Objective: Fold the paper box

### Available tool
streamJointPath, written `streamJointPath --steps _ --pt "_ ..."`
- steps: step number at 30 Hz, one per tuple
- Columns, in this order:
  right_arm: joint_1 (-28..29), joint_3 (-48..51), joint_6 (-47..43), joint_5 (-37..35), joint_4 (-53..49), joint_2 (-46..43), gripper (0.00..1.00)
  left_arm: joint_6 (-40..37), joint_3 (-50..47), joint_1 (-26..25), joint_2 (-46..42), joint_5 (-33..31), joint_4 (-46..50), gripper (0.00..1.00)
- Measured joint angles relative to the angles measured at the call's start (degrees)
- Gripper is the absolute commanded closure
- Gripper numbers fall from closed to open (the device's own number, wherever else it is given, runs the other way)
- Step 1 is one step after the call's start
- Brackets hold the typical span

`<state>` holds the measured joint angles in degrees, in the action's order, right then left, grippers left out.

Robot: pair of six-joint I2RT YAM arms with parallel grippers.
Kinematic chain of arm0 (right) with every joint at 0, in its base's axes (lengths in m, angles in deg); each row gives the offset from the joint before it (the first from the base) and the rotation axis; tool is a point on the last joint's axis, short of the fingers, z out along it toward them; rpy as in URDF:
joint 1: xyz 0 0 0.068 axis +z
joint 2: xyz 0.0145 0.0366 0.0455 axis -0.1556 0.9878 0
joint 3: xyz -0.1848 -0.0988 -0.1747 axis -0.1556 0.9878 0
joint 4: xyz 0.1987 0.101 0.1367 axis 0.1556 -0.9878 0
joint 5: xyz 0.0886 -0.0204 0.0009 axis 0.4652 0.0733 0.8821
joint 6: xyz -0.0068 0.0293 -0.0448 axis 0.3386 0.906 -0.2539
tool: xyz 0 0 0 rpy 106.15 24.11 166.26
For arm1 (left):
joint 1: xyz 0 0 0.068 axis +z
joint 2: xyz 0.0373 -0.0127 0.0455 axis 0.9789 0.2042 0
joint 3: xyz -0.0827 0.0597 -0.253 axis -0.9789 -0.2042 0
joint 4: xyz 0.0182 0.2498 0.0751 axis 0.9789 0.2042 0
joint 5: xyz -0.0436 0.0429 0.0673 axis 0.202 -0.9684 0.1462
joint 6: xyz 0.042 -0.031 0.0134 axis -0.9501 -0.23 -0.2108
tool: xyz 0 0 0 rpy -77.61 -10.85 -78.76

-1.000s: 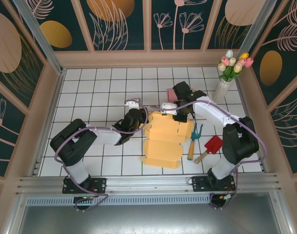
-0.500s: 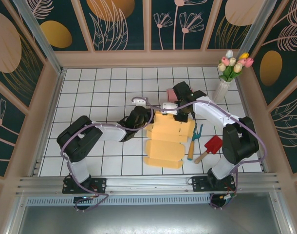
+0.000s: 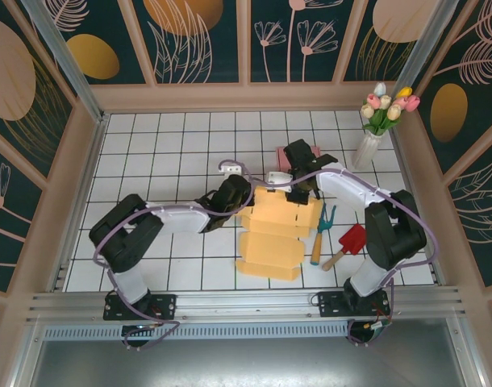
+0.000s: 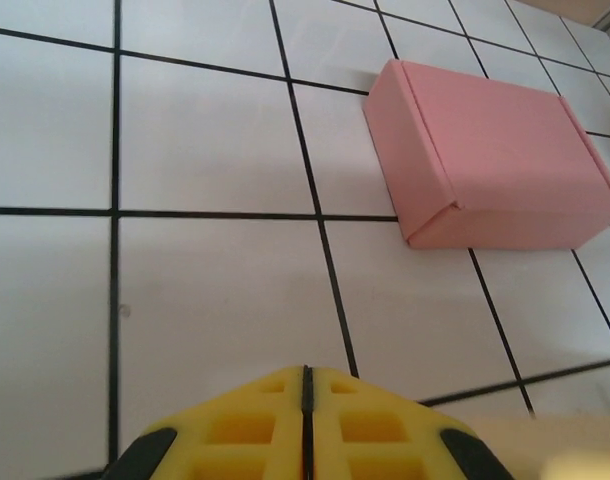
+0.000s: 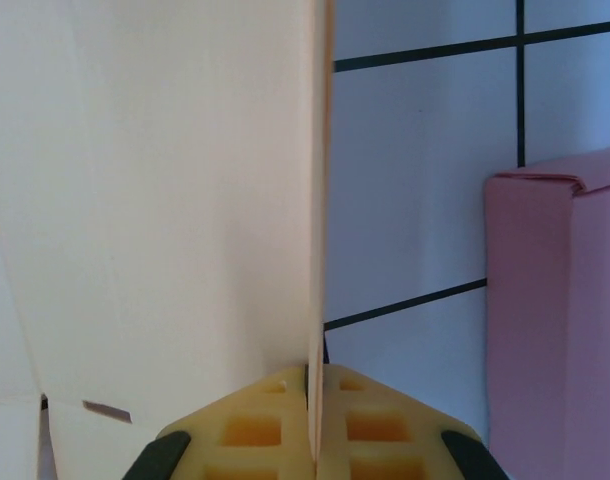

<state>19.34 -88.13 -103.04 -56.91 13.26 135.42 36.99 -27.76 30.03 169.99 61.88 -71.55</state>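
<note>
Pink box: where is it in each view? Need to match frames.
Top external: pink box, far centre, partly behind the right arm.
Left wrist: pink box, upper right, lying on the tiles.
Right wrist: pink box, right edge, beside the paper box flap.
Shared landmark: the black-gridded white table.

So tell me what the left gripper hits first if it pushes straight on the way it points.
Probably the white tiled table just ahead of the left gripper; the pink box lies further off, to one side of that line. Depth is unclear.
</note>
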Motion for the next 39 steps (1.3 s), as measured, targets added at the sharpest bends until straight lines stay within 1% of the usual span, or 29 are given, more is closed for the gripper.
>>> streamJointPath --steps 3,6,13,21,25,34,36,39 --pt "0.00 0.02 0.50 -1.53 2.19 -0.92 1.00 -0.26 -2.27 -0.44 -3.17 2.01 0.17 0.89" --pt "0.00 0.35 1.01 -3.34 4.04 -1.81 1.00 -0.48 -3.65 -0.81 -3.30 2.99 1.53 0.89" --pt "-0.15 2.03 1.33 -5.70 6.19 -4.00 1.00 -0.83 -5.51 -0.96 -3.13 1.18 5.05 0.89" --pt "-0.22 2.40 1.55 -6.51 7.15 -4.17 1.00 -0.79 -4.79 -1.36 -0.37 1.99 4.15 0.89" --pt "-0.35 2.93 1.55 -6.88 7.50 -4.17 1.00 -0.63 -3.04 -2.21 0.39 -1.05 5.42 0.90" --pt "-0.81 3.54 1.86 -6.78 9.51 -4.22 1.00 -0.09 -2.97 -2.40 -2.91 -9.25 8.98 0.90" --pt "-0.81 3.89 2.19 -6.67 9.62 -4.26 1.00 0.09 -2.97 -2.40 -2.82 -10.12 9.86 0.90" --pt "-0.81 4.04 2.51 -6.62 9.73 -4.42 1.00 0.26 -2.97 -2.40 -2.32 -9.73 9.88 0.91"
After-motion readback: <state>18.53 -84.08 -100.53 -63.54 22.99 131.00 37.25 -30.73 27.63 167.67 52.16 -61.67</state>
